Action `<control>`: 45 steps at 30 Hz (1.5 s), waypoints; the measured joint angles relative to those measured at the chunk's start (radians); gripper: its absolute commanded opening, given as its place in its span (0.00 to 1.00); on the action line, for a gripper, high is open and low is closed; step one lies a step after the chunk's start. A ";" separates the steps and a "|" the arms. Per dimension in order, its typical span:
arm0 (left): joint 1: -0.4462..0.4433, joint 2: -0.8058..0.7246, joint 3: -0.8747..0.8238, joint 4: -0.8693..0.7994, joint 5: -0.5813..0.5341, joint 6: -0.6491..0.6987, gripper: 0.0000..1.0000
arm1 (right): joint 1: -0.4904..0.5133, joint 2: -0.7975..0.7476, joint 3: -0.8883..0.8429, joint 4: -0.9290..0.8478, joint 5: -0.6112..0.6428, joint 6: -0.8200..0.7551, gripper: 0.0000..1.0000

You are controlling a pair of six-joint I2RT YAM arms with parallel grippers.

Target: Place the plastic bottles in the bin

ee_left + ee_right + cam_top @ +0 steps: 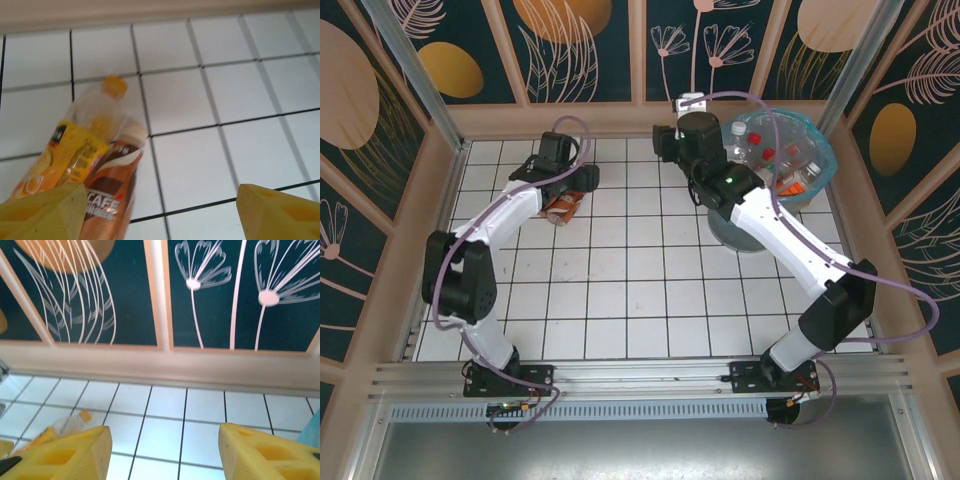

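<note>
Left tool point(160, 212), right tool point(165, 442) — both agape

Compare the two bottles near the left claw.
The orange-capped bottle has a clear top and yellow label; the coffee bottle is brown-wrapped with a pale cap. The orange-capped bottle's cap lies farther from the left claw than the coffee bottle's. Both lie side by side on the table.

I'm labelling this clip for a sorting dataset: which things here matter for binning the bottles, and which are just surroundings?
Part of the job:
- yellow-labelled bottle
- brown café bottle, lying beside it
- bin
- bottles already inside it

Just surroundings:
- tiled table
- flower-patterned wall panels
- aluminium front rail
</note>
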 measured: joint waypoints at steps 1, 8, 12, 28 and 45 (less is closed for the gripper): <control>0.010 0.023 0.003 -0.007 0.000 0.003 0.79 | 0.000 0.000 -0.011 0.000 -0.004 0.000 0.59; 0.035 0.145 0.005 -0.030 0.000 0.015 0.80 | 0.000 0.000 -0.033 0.007 -0.034 0.008 0.59; 0.037 0.185 0.006 -0.040 -0.005 0.019 0.79 | 0.000 -0.001 -0.061 0.017 -0.039 0.008 0.59; 0.045 0.218 -0.056 -0.040 0.058 -0.007 0.71 | 0.000 -0.053 -0.127 0.022 -0.049 0.012 0.60; 0.040 -0.089 -0.176 -0.029 0.169 -0.021 0.55 | 0.000 -0.094 -0.127 0.029 -0.132 0.055 0.59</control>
